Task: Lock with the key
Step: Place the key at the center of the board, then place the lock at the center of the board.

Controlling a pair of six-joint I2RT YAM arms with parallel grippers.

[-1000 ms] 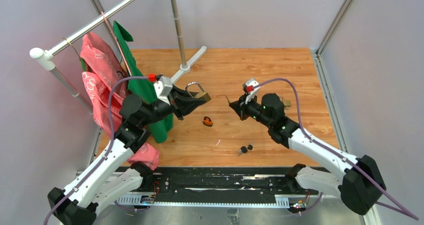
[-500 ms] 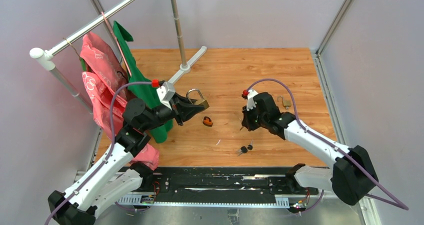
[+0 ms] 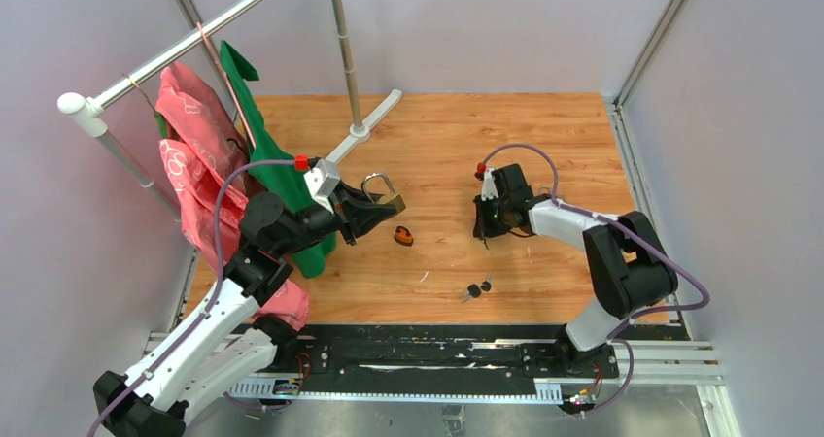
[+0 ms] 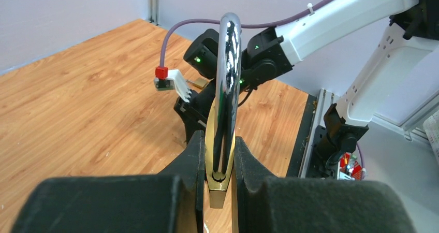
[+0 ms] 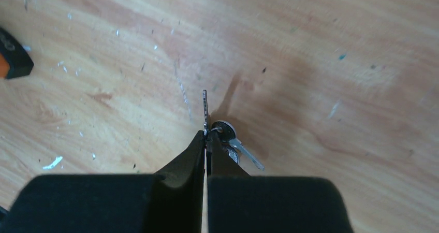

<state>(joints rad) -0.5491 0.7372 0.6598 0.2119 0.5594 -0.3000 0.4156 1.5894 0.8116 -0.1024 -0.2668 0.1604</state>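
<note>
A brass padlock [image 4: 218,194] with a silver shackle [image 4: 229,62] stands on edge between the fingers of my left gripper [image 4: 217,150], which is shut on its body. From above, the padlock [image 3: 387,196] is held over the wood at left of centre. My right gripper [image 5: 206,137] is shut on a key [image 5: 205,108]; the thin blade sticks out past the fingertips, close above the wood. Two more keys on the same ring [image 5: 235,146] hang beside the right finger. From above, the right gripper [image 3: 485,231] points down at the tabletop, well right of the padlock.
A small orange and black object [image 3: 402,235] lies between the grippers. Another bunch of keys [image 3: 476,288] lies nearer the front edge. A clothes rail [image 3: 185,44] with pink and green garments [image 3: 199,165] fills the left side, and its foot [image 3: 374,117] rests at the back.
The right arm folded back and swung its wrist down, so the key now points at the tabletop. The left gripper shifted slightly with the padlock, then stayed still.
</note>
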